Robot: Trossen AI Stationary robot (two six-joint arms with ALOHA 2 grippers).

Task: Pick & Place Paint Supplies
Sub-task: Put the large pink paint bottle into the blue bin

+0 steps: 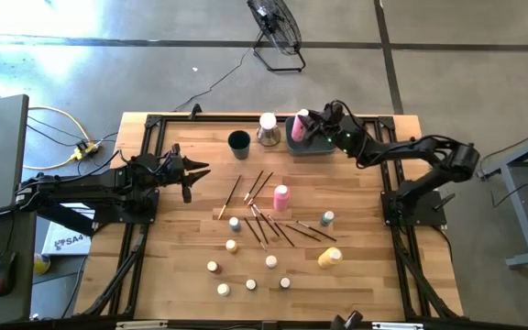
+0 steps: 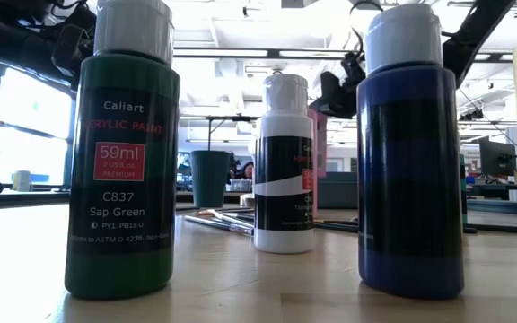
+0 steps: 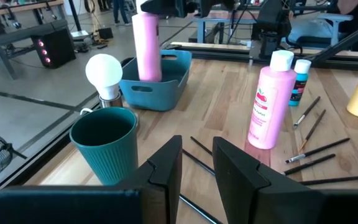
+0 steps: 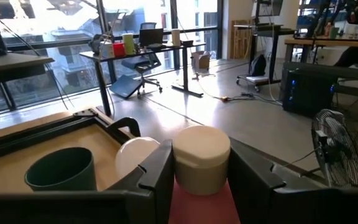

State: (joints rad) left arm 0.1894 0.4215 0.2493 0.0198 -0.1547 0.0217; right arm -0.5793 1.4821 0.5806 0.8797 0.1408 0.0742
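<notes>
Right gripper [image 1: 306, 126] clamping pink bottle [image 1: 299, 125] upright over bin [image 1: 312, 147], arm outstretched, left gripper [image 1: 200, 171] slightly parted, idle

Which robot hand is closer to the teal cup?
The left. The left gripper is open, a short way from the teal cup. The right gripper holds a pink bottle over the bin, farther away.

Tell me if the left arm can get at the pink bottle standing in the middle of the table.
Probably yes. The left pincer is open and hangs over bare table, facing the pink bottle. Only thin brushes lie flat between them, and the teal cup stands off to one side, so the way looks free.
</notes>
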